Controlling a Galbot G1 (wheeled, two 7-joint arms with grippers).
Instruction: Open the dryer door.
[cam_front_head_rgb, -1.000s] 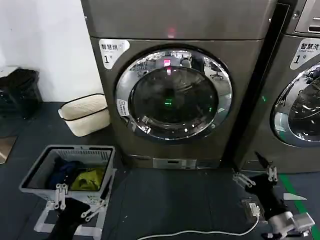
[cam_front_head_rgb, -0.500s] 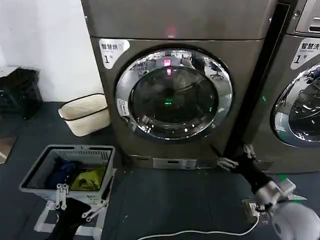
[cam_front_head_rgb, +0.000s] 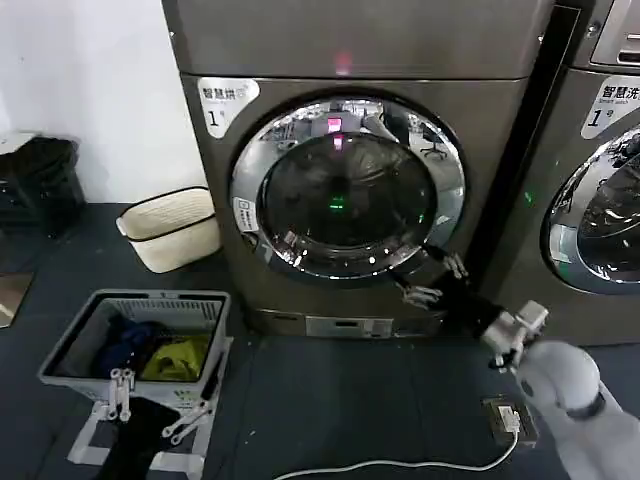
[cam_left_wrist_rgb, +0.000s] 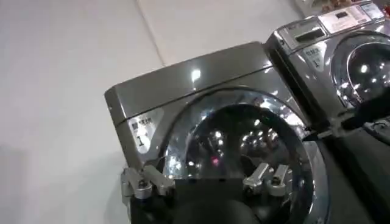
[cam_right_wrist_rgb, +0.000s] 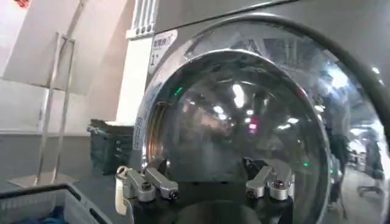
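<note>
The dryer door (cam_front_head_rgb: 345, 190) is a round porthole with a wide chrome ring around dark glass, and it lies flush against its bronze-grey machine. My right gripper (cam_front_head_rgb: 432, 280) is open just in front of the ring's lower right edge; whether it touches is unclear. In the right wrist view the dryer door (cam_right_wrist_rgb: 244, 109) looms close behind the open right gripper (cam_right_wrist_rgb: 204, 182), nothing between its fingers. My left gripper (cam_front_head_rgb: 152, 402) hangs low at the front left, open and empty. The left wrist view looks past the left gripper (cam_left_wrist_rgb: 206, 182) up at the dryer door (cam_left_wrist_rgb: 244, 140).
A grey laundry basket (cam_front_head_rgb: 70, 345) with blue and yellow clothes stands on a rack beside the left gripper. A cream basket (cam_front_head_rgb: 170, 225) sits left of the machine. A second machine (cam_front_head_rgb: 600, 200) stands at the right. A white cable (cam_front_head_rgb: 400, 465) runs over the dark floor.
My right arm has risen from the floor at the right and swung left and up to the door's lower right rim. The left arm and the door have not moved.
</note>
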